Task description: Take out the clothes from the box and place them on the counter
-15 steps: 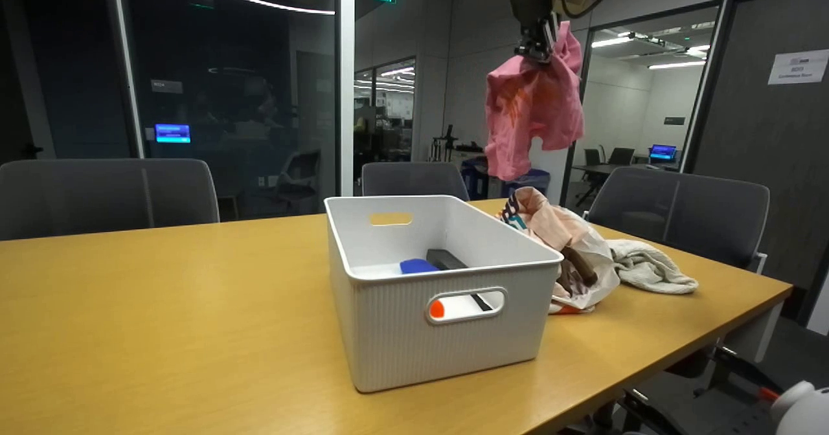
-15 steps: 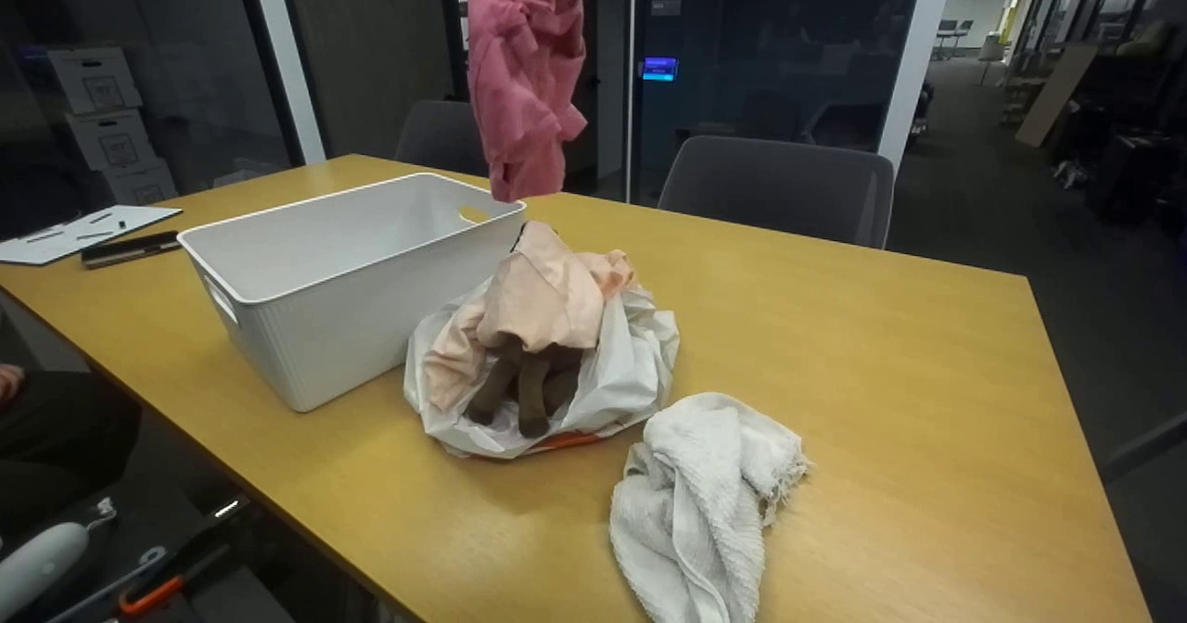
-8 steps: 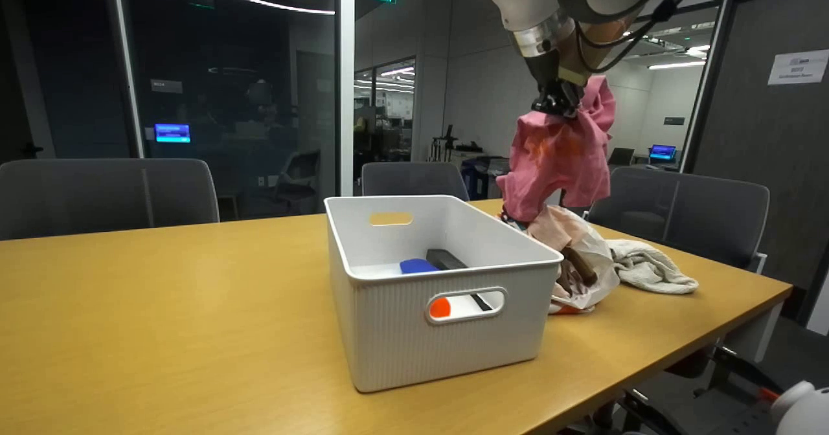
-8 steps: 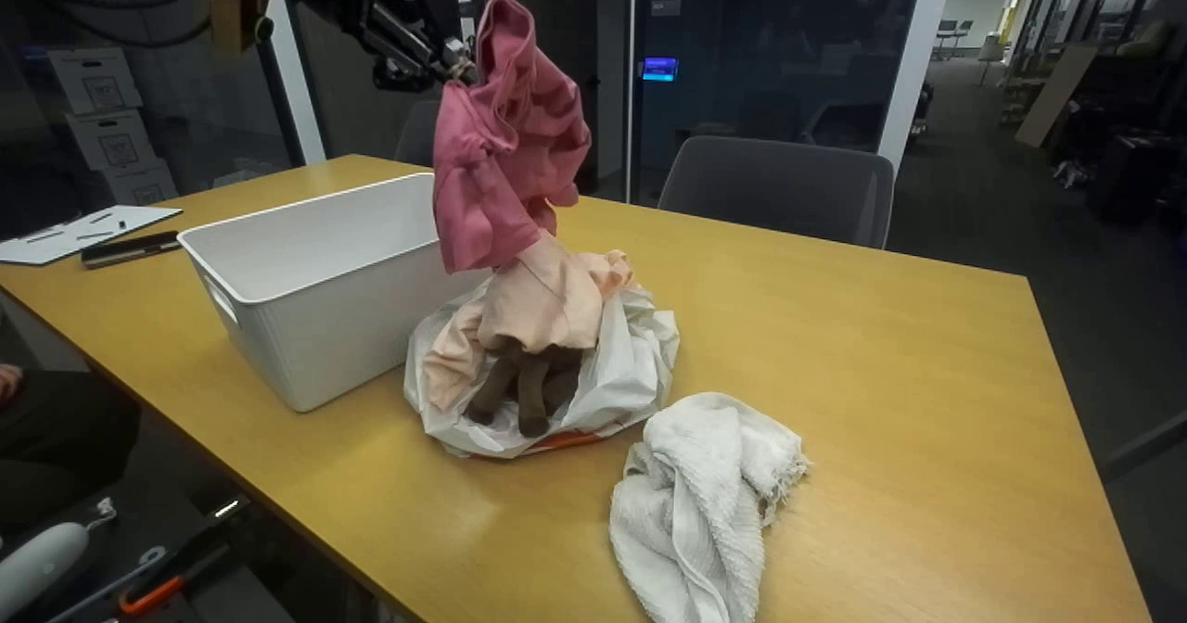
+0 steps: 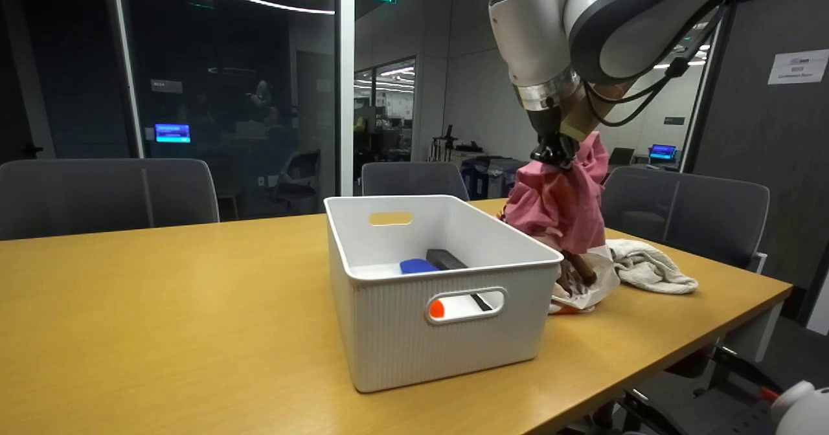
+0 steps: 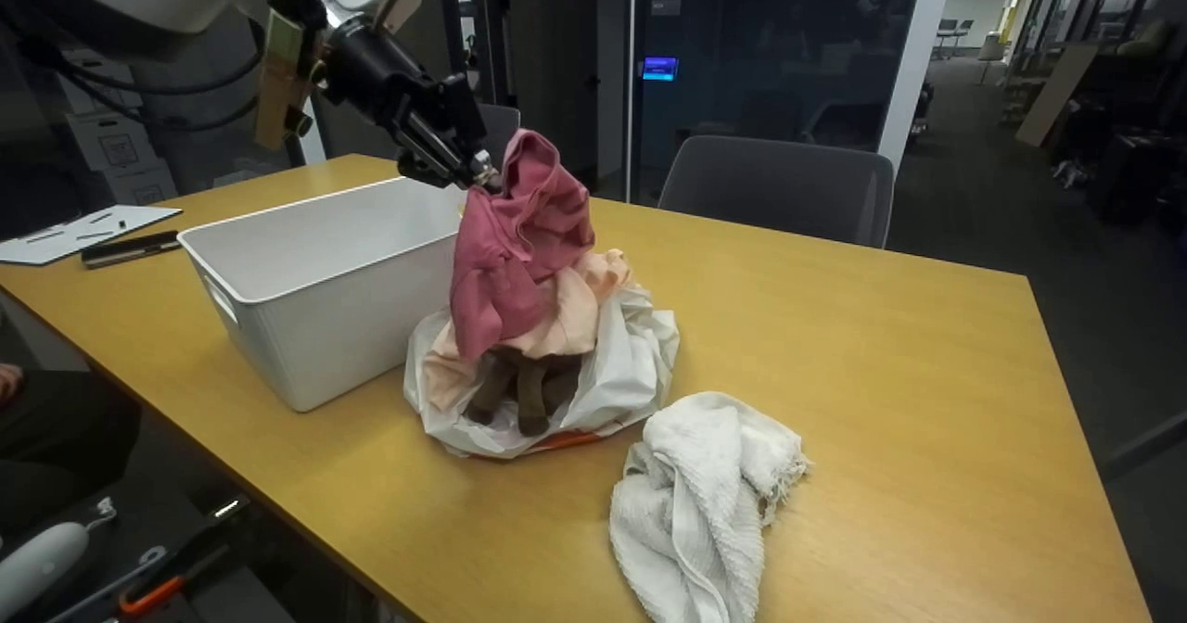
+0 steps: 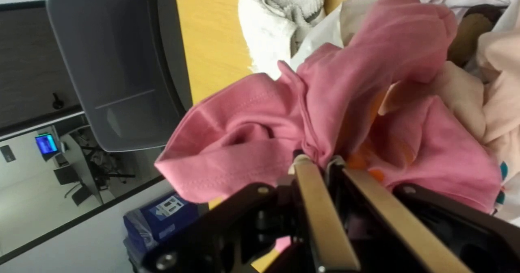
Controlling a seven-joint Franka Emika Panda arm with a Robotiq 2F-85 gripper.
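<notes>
The table [image 5: 194,331] is yellow-tan on top. The box [image 5: 447,357] is white with vertical ribbing; a blue item [image 5: 418,266] and a dark grey item [image 5: 445,259] show within. The garment [image 6: 505,275] is pink, bearing an orange marking in the wrist view. The cloth [image 6: 570,317] it overlaps is peach. The bag [image 6: 640,363] is white with an orange-red patch at its base; a brown item [image 6: 531,396] shows inside. The towel [image 5: 651,270], toward the table's right-hand corner in an exterior view, is off-white. The gripper [image 7: 319,162] is black with two tan strips. Chairs [image 5: 103,195] beyond the table's far edge are dark grey.
</notes>
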